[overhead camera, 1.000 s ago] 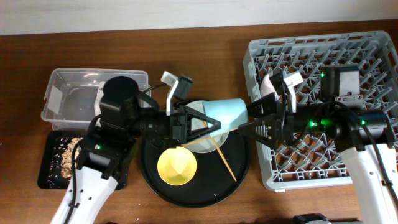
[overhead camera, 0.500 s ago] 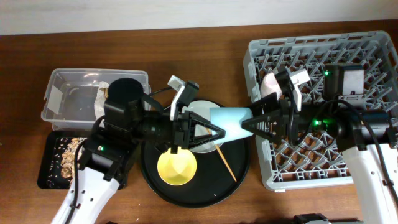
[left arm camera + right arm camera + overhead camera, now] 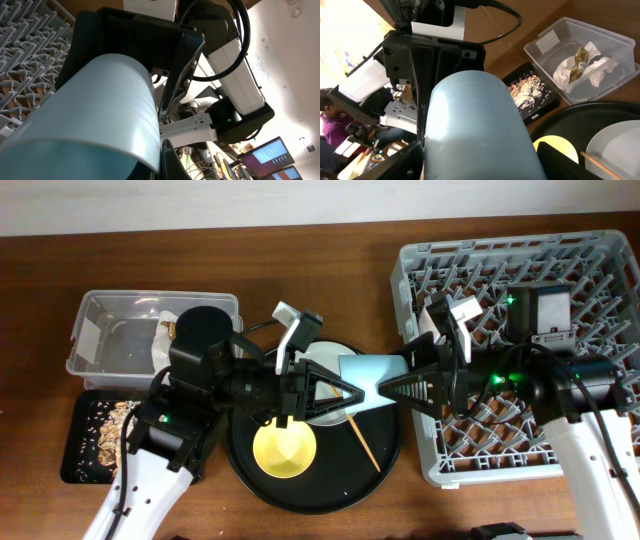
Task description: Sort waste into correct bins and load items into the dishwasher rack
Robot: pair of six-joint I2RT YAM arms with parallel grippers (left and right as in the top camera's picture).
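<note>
Moved: right gripper (image 3: 392,388), onto cup (image 3: 372,368).
Left gripper (image 3: 350,388): clamped on cup.
Right: grip unclear; clamp firmly before release.
Rack (image 3: 500,248): 3 o'clock.

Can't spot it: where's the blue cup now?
Overhead, the blue cup hangs between the left gripper and right gripper, over the round black tray, beside the dishwasher rack.

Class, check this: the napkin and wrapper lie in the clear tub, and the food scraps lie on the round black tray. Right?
No. The food scraps lie in the shallow rectangular black tray beside the clear tub, as the right wrist view shows. The rest stands.
</note>
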